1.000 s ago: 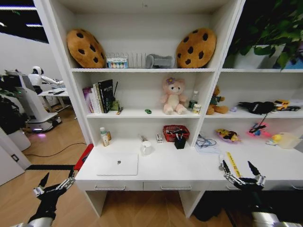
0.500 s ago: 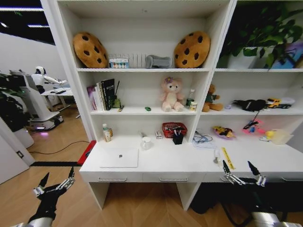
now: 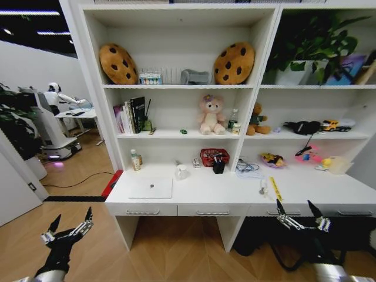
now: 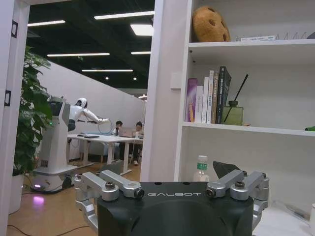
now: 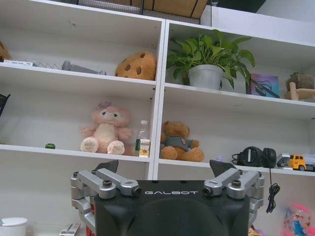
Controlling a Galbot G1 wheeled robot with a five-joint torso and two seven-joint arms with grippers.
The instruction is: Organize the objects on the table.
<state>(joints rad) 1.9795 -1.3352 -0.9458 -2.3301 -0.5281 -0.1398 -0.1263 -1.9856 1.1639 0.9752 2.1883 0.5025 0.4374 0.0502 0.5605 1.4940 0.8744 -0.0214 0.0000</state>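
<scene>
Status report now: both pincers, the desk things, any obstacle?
Left pincer and right pincer open, empty, held well above desktop height before the desk. Laptop, mug, ruler lie untouched on top. Nothing in the way.

Cookie cushions [image 3: 118,63] at 11 and [image 3: 236,63] at 1 o'clock; pink plush bear [image 3: 210,115] centre shelf; potted plant [image 3: 305,47] at 2.

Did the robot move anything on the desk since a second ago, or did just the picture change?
Only the view changed: the robot backed away, so the table and shelves look smaller and farther. Nothing was grabbed or let go. The laptop, white mug and yellow ruler lie where they were. The left gripper and right gripper are still open and empty, well above desktop height before the desk.
</scene>
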